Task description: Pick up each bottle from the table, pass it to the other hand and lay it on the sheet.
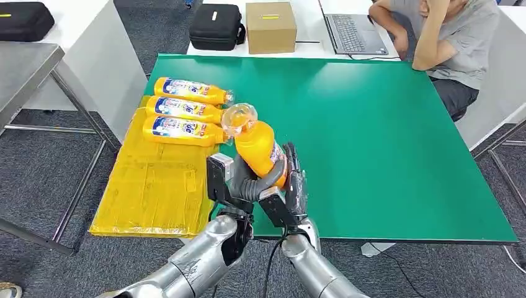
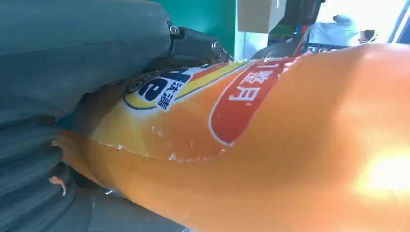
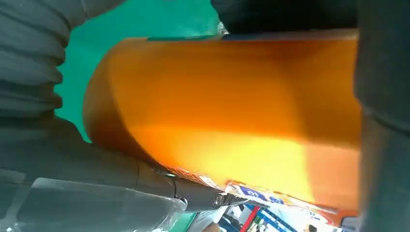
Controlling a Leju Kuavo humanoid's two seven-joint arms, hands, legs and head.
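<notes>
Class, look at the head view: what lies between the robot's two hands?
The orange bottle sits between the left hand and right hand, the left gripping it above the green table, in the head view.

The held bottle (image 1: 260,148) is orange with a clear top and a blue, white, yellow and red label. Three matching orange bottles (image 1: 186,110) lie on the yellow sheet (image 1: 155,186). The table (image 1: 384,149) is green.

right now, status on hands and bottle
Left hand grips the orange bottle, right hand open, mid-handover. Three bottles lie on the yellow sheet. Nothing in the way.
</notes>
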